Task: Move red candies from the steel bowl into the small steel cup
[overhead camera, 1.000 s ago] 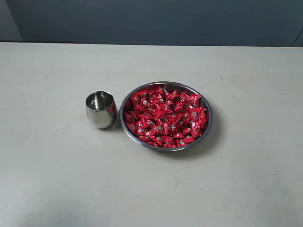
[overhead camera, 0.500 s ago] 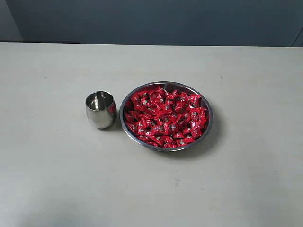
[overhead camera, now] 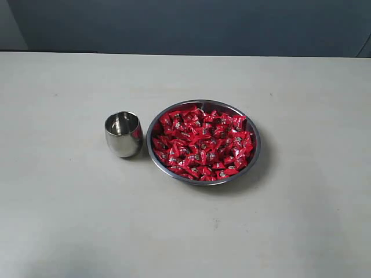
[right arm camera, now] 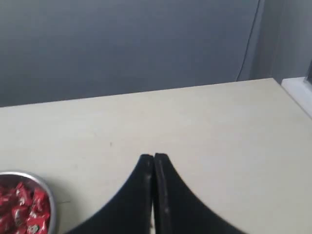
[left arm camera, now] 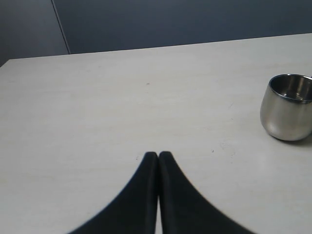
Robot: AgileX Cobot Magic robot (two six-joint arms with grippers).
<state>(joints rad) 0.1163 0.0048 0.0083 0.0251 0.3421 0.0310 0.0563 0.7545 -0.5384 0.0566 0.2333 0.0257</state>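
Note:
The steel bowl point(overhead camera: 253, 157) sits near the table's middle, heaped with red candies point(overhead camera: 203, 145). Just to its left stands the small steel cup point(overhead camera: 123, 134), upright, with no candy visible inside. Neither arm shows in the exterior view. In the left wrist view my left gripper point(left arm camera: 158, 155) is shut with nothing between its black fingers, and the cup point(left arm camera: 286, 108) stands well off to one side of it. My right gripper point(right arm camera: 153, 156) is also shut and empty above bare table; the bowl's rim point(right arm camera: 48, 192) and a few candies point(right arm camera: 25, 207) show at that view's corner.
The pale table point(overhead camera: 69, 220) spreads on all sides of the cup and bowl. A dark blue-grey wall point(overhead camera: 185, 26) rises behind its far edge. The table's end point(right arm camera: 295, 92) shows in the right wrist view.

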